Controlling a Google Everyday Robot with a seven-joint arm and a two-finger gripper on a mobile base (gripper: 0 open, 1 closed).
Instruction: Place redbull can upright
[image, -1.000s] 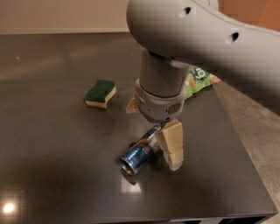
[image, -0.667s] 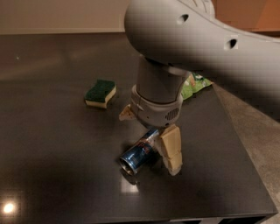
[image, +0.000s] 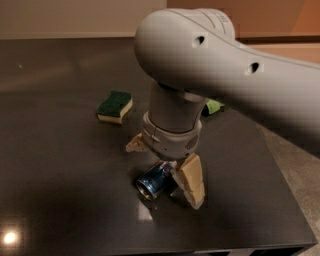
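Note:
The redbull can (image: 154, 182) lies on its side on the dark table (image: 60, 165), its silver end facing the front left. My gripper (image: 165, 172) hangs right over it, pointing down. One tan finger (image: 192, 186) stands at the can's right side and the other finger (image: 135, 145) is behind it to the left. The fingers are spread apart with the can's rear part between them. I cannot tell if either finger touches the can. The arm's wrist hides the can's far end.
A green and yellow sponge (image: 115, 106) lies on the table behind and left of the can. A green packet (image: 214, 106) shows behind the arm. The table's right edge (image: 280, 170) and front edge are close by.
The arm has come lower and a little to the left, so the fingers reach further down around the can. The can and the sponge have not moved.

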